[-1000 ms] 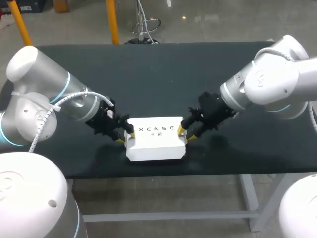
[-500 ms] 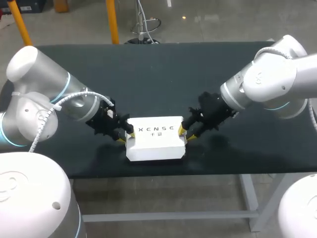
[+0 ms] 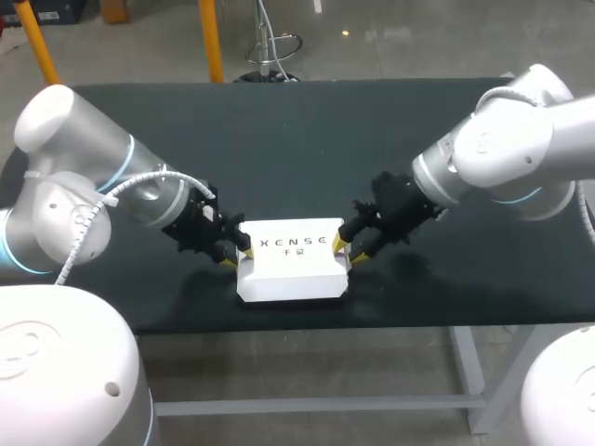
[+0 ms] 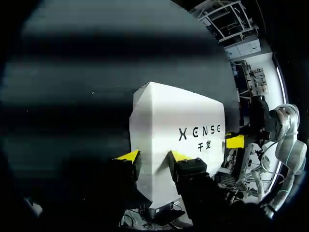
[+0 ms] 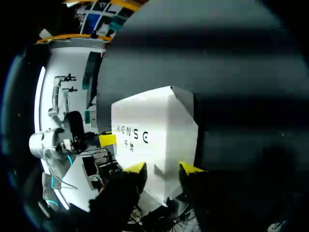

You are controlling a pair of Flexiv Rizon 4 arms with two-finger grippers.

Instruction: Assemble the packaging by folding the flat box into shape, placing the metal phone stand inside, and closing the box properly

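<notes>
Grips the white box (image 3: pixel 290 269) at its left end with the left gripper (image 3: pixel 233 255), fingers narrowly parted; clamps its right end likewise with the right gripper (image 3: pixel 346 251).

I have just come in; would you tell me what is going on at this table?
Two robot arms are working on a white box that lies near the front edge of the dark table. The left gripper is at the box's left end and the right gripper at its right end, each right up against it. The box looks folded into shape with its top shut. No phone stand is in sight.
</notes>
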